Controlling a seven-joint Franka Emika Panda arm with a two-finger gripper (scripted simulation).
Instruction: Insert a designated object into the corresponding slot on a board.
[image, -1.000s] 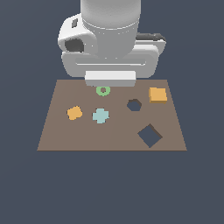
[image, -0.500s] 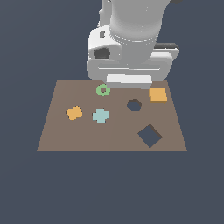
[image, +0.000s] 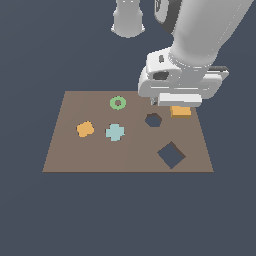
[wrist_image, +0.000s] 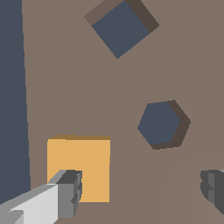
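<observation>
Orange block (wrist_image: 83, 166) flat, edges square to board (image: 100, 155) edge; diamond slot (image: 171, 154) turned. I see gripper (wrist_image: 142, 186) released, empty.

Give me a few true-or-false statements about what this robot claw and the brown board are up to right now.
1. The orange square block sits inside the diamond slot. False: it lies on the board, and the slot is empty.
2. The claw is open. True.
3. The hexagonal cutout has a piece in it. False: it is empty.
4. A green ring lies on the board. True.
5. The claw grips the teal cross. False: the cross lies untouched.
</observation>
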